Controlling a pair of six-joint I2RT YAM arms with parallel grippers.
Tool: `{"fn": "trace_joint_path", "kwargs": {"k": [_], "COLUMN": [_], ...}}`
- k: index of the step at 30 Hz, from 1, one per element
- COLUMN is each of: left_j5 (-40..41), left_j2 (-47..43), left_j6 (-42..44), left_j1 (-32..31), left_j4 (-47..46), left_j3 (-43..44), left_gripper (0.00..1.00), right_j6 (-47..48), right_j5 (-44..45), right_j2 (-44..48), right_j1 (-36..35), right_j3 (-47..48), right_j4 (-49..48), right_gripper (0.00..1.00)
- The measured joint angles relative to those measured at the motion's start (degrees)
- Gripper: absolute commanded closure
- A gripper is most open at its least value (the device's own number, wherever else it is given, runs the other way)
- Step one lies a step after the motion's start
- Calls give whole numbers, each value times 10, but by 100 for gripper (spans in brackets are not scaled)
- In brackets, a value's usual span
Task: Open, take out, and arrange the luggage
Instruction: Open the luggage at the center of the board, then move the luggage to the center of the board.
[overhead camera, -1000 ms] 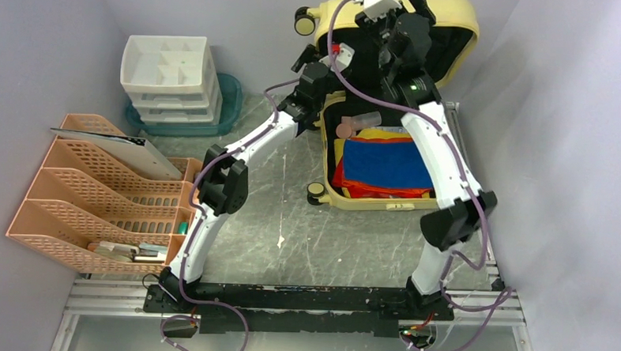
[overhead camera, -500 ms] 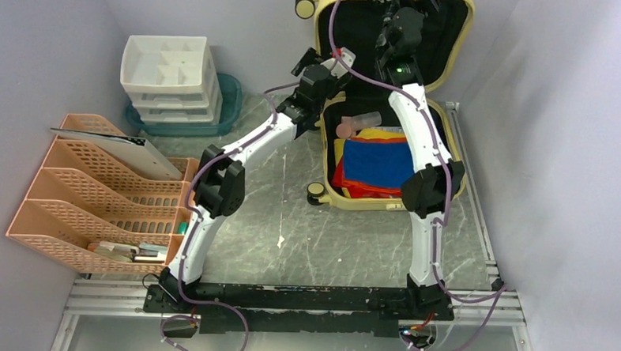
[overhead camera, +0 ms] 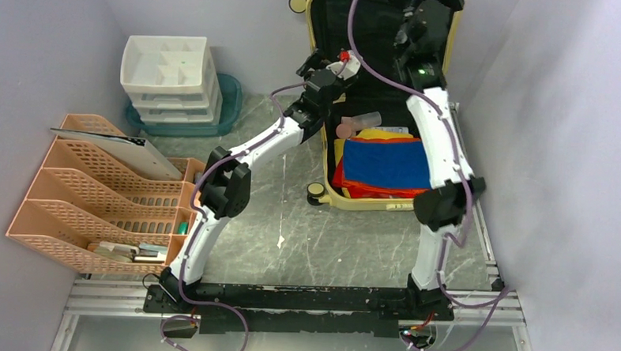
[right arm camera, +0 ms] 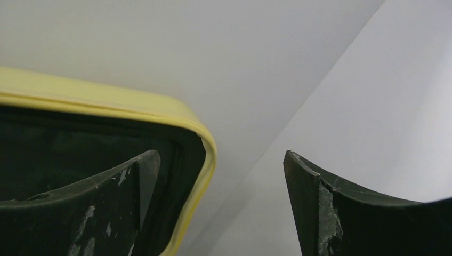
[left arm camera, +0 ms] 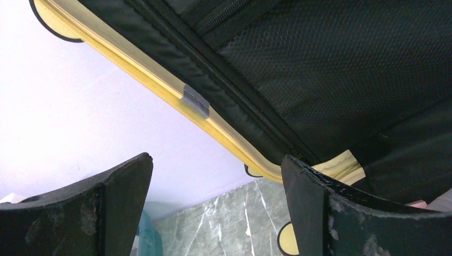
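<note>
The pale yellow luggage lies open at the back of the table. Its base (overhead camera: 369, 203) holds folded blue, red and yellow cloth (overhead camera: 387, 165) and a pinkish tube (overhead camera: 359, 124). Its black-lined lid (overhead camera: 369, 36) stands upright against the back wall. My left gripper (overhead camera: 314, 63) is open and empty beside the lid's left edge; the yellow rim (left arm camera: 160, 90) runs just above its fingers (left arm camera: 216, 160). My right gripper (overhead camera: 426, 0) is open at the lid's top right corner. The corner's rim (right arm camera: 133, 104) lies between its fingers (right arm camera: 221, 154), which are not closed on it.
A white drawer unit (overhead camera: 169, 74) stands on a teal tray (overhead camera: 233, 99) at the back left. An orange file rack (overhead camera: 101, 190) with papers fills the left side. Walls are close behind and to the right. A luggage wheel (overhead camera: 316, 191) sticks out on the left.
The lid has tilted slightly further back against the wall. My right gripper moved up and back with it. My left gripper barely moved beside the lid's left edge.
</note>
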State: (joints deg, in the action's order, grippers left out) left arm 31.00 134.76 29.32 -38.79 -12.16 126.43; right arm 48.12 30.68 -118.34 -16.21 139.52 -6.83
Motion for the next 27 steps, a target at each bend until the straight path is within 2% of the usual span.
{"fn": "trace_joint_path", "kwargs": {"k": [4, 8, 11, 14, 17, 19, 22, 27], "left_j5": [-3, -23, -57, -89, -107, -123, -151, -220], "left_j2": [-15, -74, -160, -276, -396, -474, -549, -602], "left_j6": [-1, -21, -50, -68, -74, -76, -79, -61], "left_j1": [-4, -19, -31, -40, -36, -28, 14, 65], "left_j4": [-13, 43, 113, 169, 186, 192, 195, 214], "left_j3": [-45, -141, -235, -329, -424, -487, -562, -674], "left_gripper": [4, 4, 4, 4, 4, 4, 4, 4], "right_j6": [-52, -100, -132, -151, -162, -173, -194, -221], "right_j5": [-41, -97, -138, -167, -191, -208, -223, -231], "right_j2": [156, 320, 420, 472, 482, 469, 426, 355], "right_j1": [2, 10, 15, 22, 39, 68, 122, 176], "right_j3": [-151, -346, -494, -614, -709, -741, -746, -726], "right_j4": [61, 101, 126, 141, 150, 161, 169, 166], "right_gripper": [6, 4, 2, 0, 0, 1, 1, 2]}}
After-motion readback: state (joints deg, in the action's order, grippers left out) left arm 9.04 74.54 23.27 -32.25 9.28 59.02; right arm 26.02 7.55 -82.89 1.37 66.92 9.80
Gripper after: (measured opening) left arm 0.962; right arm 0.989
